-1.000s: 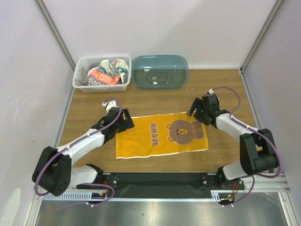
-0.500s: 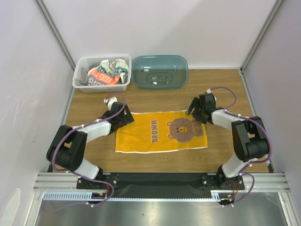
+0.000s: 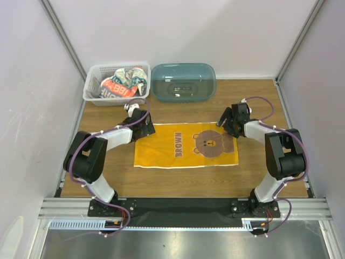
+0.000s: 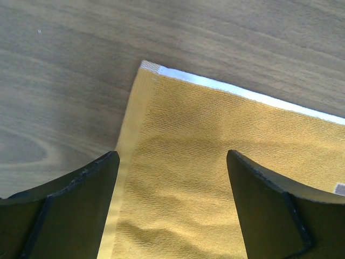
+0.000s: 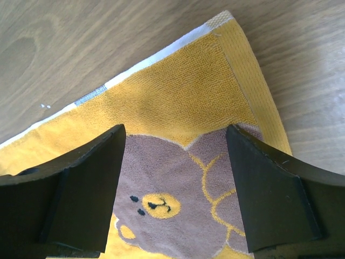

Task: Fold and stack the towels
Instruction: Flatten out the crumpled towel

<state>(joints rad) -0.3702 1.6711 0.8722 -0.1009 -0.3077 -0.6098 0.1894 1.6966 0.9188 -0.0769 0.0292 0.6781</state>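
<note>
Low: left hand [image 4: 170,162] wide over orange towel [image 3: 186,160] far-left corner; right hand [image 5: 175,135] wide, far-right.

The top camera sits high above and behind the near edge of the desk [image 3: 259,178], faces down and forward, and takes in the whole surface from afar, with the yellow towel [image 3: 186,147] at mid-frame. The left wrist camera looks steeply down between the spread fingers of the left hand [image 4: 170,162], close over the towel's far left corner; the right wrist camera does likewise at the right hand [image 5: 173,135], over the far right corner. Each wrist view shares its corner with the top view; the two wrist views do not overlap.
</note>
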